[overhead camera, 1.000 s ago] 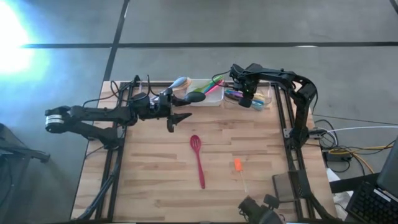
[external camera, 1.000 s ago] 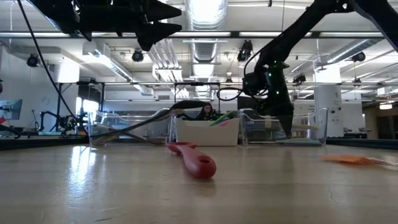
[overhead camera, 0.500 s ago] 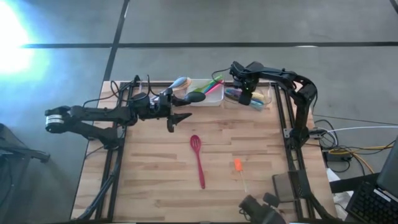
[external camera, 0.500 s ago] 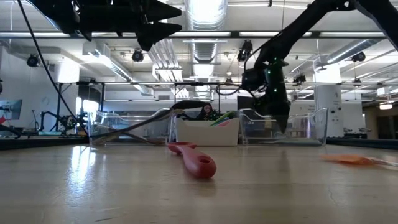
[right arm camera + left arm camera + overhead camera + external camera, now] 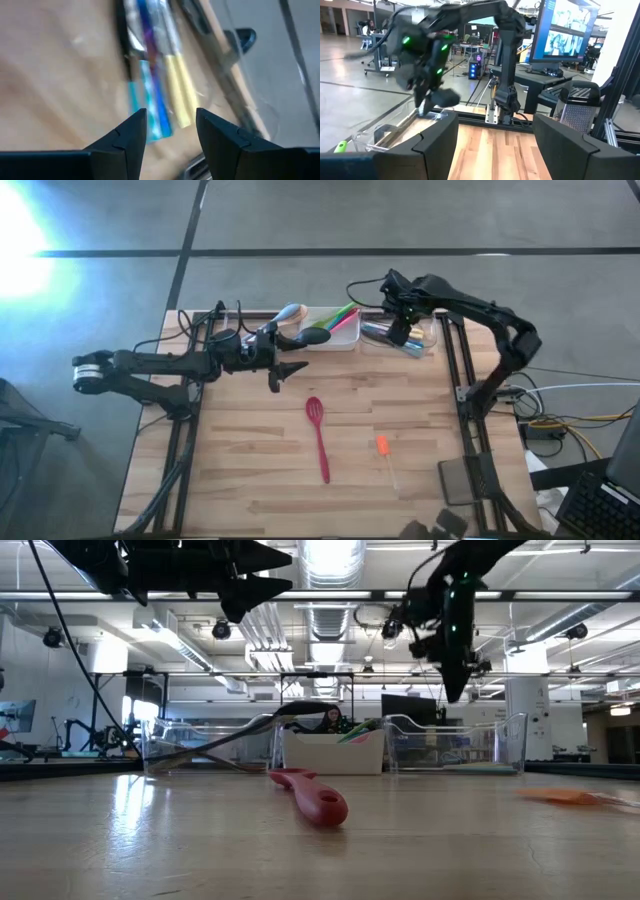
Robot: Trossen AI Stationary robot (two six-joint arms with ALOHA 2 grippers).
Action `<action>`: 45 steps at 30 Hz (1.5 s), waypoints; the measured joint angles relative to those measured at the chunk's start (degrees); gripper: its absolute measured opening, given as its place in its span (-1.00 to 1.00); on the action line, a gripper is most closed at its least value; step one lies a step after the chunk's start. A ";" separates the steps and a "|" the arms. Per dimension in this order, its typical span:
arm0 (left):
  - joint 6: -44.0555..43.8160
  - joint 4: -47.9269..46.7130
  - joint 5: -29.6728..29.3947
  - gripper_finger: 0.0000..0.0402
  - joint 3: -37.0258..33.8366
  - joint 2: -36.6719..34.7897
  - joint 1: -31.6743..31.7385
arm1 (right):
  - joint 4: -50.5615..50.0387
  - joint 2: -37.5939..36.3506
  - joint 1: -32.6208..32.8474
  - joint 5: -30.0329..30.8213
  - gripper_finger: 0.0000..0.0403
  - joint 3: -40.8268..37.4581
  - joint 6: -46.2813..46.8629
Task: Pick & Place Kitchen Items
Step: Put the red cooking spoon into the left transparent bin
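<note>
My right gripper (image 5: pixel 398 338) hangs open above the clear tray (image 5: pixel 428 332) at the table's far right, pointing steeply down with nothing between its fingers (image 5: pixel 170 127). Below it, teal, blue and yellow utensils (image 5: pixel 160 95) lie side by side in that tray. A white tray (image 5: pixel 345 340) at the far middle holds green and pink utensils (image 5: pixel 340 315), and a black ladle's head reaches over its edge. A red slotted spoon (image 5: pixel 318 435) lies flat on the table's middle. My left gripper (image 5: pixel 288 370) waits open and level, raised over the table left of the white tray.
A small orange utensil (image 5: pixel 381 445) lies on the table right of the red spoon. A second clear tray (image 5: pixel 200 745) stands at the far left. The near half of the wooden table (image 5: pixel 250 480) is bare apart from these. A dark device (image 5: pixel 460 480) sits at the near right corner.
My right gripper has risen out of the clear tray to well above its rim, with nothing in it, and shifted a little toward the far edge. The utensils stay lying in the tray.
</note>
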 joint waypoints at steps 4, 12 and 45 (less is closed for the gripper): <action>-0.68 -0.07 0.00 0.30 0.00 0.00 0.04 | -0.59 -5.67 3.58 -5.65 -0.24 -0.49 4.79; -2.16 -4.78 0.00 0.30 0.02 0.00 0.04 | -0.65 -16.33 14.24 -12.79 -0.31 -1.65 15.06; 21.12 -51.63 -7.30 0.30 18.51 13.47 -19.21 | 9.24 -27.64 38.38 -3.24 -0.38 -20.48 29.27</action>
